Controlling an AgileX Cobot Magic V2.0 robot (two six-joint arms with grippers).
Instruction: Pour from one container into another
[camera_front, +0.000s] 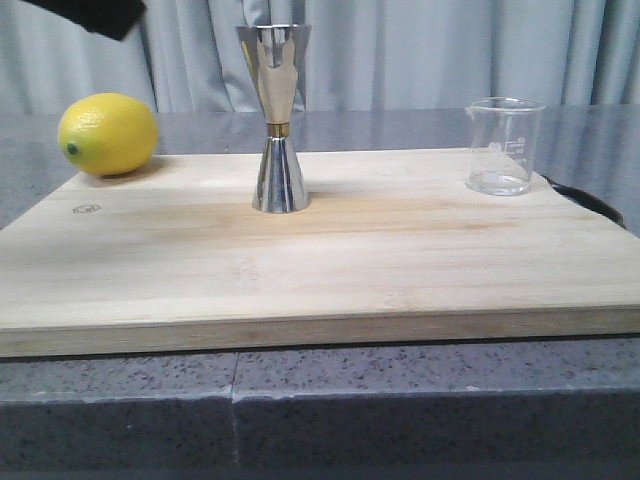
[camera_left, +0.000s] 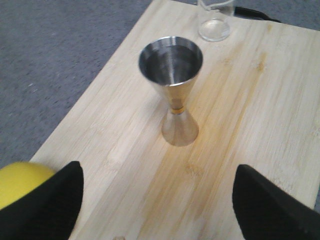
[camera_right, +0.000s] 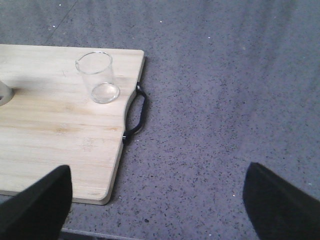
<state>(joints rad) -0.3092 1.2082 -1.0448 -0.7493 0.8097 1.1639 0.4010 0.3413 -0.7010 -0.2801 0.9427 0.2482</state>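
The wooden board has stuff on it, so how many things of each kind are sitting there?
Fruit: 1, the lemon
Metal cups: 1, the jigger
Glass cups: 1, the beaker
Total: 3 things on the wooden board

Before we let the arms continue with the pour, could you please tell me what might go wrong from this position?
The jigger is tall on a narrow base, so a nudge from the beaker or a finger might topple it.

The beaker is clear glass near the board's right edge, beside the black handle; an off-centre grasp by the open right gripper could slip or push it off.

The jigger's mouth is small, so liquid may spill onto the board.
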